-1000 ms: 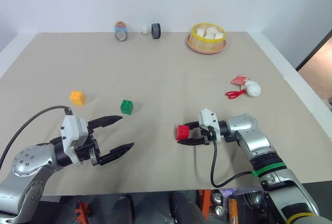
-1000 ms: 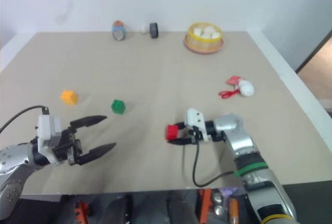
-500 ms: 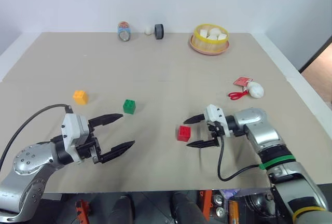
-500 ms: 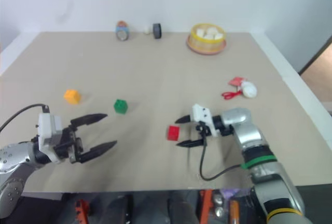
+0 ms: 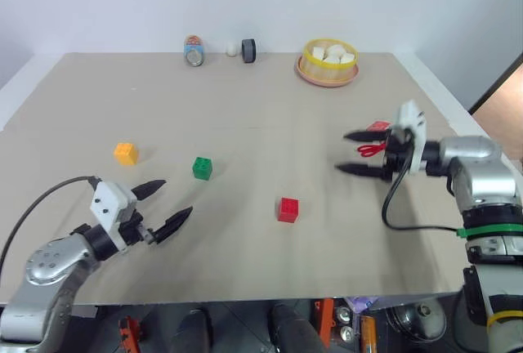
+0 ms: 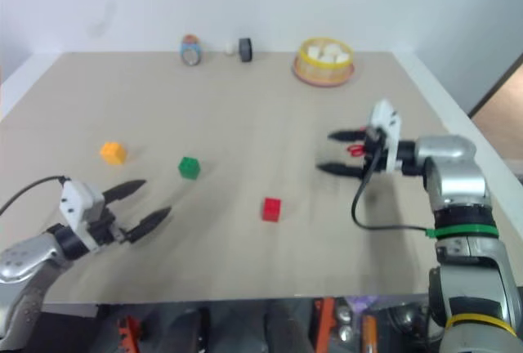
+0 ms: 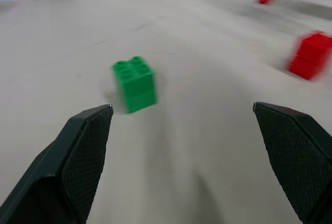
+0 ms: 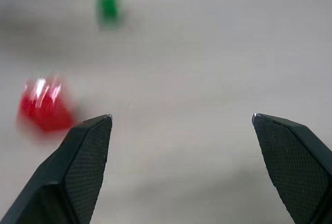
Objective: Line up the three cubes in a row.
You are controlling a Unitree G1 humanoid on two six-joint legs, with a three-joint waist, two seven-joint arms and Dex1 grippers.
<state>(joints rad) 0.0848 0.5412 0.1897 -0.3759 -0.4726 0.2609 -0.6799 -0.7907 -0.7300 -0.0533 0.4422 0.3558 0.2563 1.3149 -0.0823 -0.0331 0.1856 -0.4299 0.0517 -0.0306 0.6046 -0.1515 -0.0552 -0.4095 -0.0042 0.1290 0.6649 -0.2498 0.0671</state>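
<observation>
1. Three studded toy blocks sit scattered on a beige table (image 5: 245, 108): the orange-yellow cube (image 5: 125, 154) far to the left, the green cube (image 5: 202, 168) just right of it, and the red cube (image 5: 288, 210) nearer the front edge, well apart from both.
2. The cubes form a slanting, uneven line, not a tidy row.
3. The left gripper (image 5: 162, 206) hovers low near the table's front left, fingers spread wide and empty, aimed toward the green cube.
4. The right gripper (image 5: 357, 153) hangs raised over the table's right side, fingers wide apart and holding nothing, up and to the right of the red cube.
5. Red scissors (image 5: 372, 149) lie just behind the right gripper's fingers.
6. At the far edge stand a yellow basket (image 5: 328, 62) of white lumps, a small can (image 5: 194, 51) and a dark roll (image 5: 248, 50).
</observation>
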